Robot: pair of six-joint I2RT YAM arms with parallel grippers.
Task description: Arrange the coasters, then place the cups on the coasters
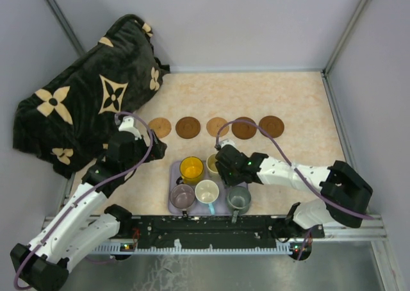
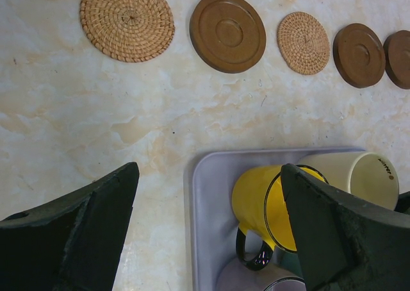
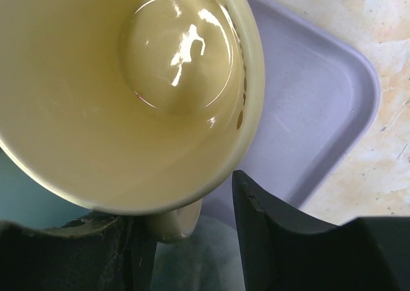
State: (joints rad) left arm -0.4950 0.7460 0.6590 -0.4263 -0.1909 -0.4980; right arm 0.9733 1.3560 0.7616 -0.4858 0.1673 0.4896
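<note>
Five round coasters lie in a row across the table. Nearer, a lavender tray holds the cups: yellow, cream, mauve, white with a blue handle, grey-green. My right gripper hangs over the cream cup, its fingers either side of the handle, with a gap at the right finger. My left gripper is wide open above the bare table, off the tray's back left corner.
A black blanket with a tan flower pattern is heaped at the back left, close to the leftmost coaster. Grey walls close in the table on three sides. A black rail runs along the near edge between the arm bases.
</note>
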